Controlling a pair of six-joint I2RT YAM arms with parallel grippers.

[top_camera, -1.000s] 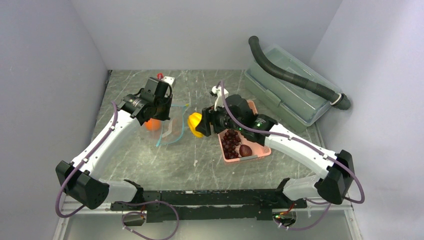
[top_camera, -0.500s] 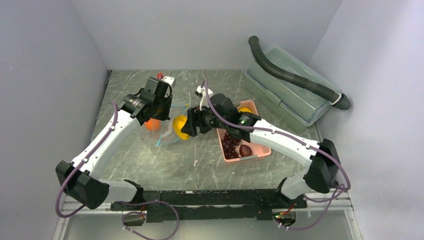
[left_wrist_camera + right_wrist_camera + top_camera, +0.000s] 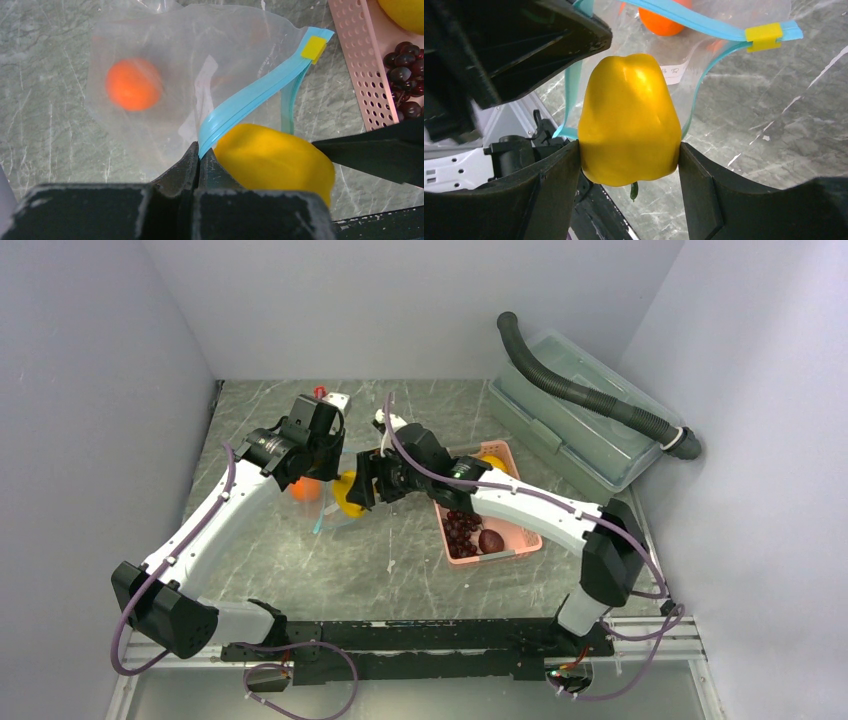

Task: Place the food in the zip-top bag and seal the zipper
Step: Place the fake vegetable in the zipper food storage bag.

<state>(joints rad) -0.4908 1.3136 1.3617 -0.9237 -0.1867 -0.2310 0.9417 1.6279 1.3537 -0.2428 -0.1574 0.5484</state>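
The clear zip-top bag [image 3: 200, 55] lies on the table with an orange [image 3: 132, 84] inside. Its blue zipper [image 3: 255, 92] carries a yellow slider tab [image 3: 314, 48]. My left gripper [image 3: 200, 152] is shut on the zipper strip and holds the mouth up. My right gripper [image 3: 629, 150] is shut on the yellow bell pepper [image 3: 629, 120], right at the bag's open mouth [image 3: 694, 105]. From above, the pepper [image 3: 350, 494] sits between the bag [image 3: 335, 512] and the right gripper [image 3: 362, 485], close to the left gripper [image 3: 333, 468].
A pink slotted basket [image 3: 515, 545] right of the bag holds dark grapes [image 3: 460, 527], a reddish-brown fruit [image 3: 491, 540] and a yellow fruit [image 3: 492, 461]. A clear lidded box [image 3: 580, 435] with a black hose [image 3: 590, 395] stands at the back right.
My right arm has carried the yellow pepper leftward from beside the basket to the bag's mouth. The left arm has stayed still, holding the zipper.
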